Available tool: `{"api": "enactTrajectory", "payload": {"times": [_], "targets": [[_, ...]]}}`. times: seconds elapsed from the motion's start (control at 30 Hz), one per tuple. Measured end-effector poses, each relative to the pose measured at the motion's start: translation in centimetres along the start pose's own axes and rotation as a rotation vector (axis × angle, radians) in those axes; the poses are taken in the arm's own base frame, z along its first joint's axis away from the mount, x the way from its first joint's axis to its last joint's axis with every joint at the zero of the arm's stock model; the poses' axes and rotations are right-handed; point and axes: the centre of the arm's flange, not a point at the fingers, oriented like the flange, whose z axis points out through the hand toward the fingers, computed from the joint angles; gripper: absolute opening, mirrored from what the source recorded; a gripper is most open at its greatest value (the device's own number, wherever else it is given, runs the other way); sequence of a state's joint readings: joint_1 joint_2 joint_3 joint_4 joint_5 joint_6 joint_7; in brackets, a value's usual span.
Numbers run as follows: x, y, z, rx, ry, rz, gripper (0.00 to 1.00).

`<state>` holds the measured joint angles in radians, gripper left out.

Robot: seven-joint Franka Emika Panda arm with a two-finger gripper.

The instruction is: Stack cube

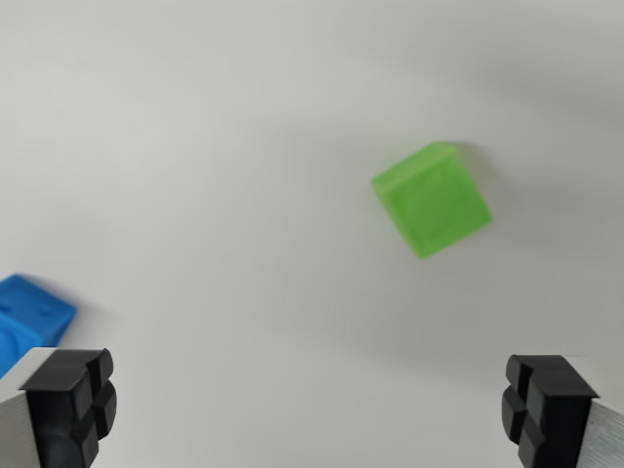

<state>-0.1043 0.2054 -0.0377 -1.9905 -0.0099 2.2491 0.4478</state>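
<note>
Green cube (pixel 431 200) sat well ahead of my gripper (pixel 310 409), right of centre; jaws spread wide, empty; blue block (pixel 29 317) beside left finger.

Two cubes on a white desk, well apart.
The green cube (pixel 431 200) sits flat, turned corner-on, translucent and slightly blurred, in the wrist view's upper right. The blue cube (pixel 29 317), cut by the left edge, shows two small dimples on top.
</note>
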Motion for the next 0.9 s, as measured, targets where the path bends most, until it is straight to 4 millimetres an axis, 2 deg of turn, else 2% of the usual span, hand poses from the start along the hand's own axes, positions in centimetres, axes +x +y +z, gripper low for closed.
{"api": "enactTrajectory", "payload": {"times": [0.9], "targets": [[2.9, 3.1, 9.4, 0.000, -0.032, -0.282, 1.00]]}}
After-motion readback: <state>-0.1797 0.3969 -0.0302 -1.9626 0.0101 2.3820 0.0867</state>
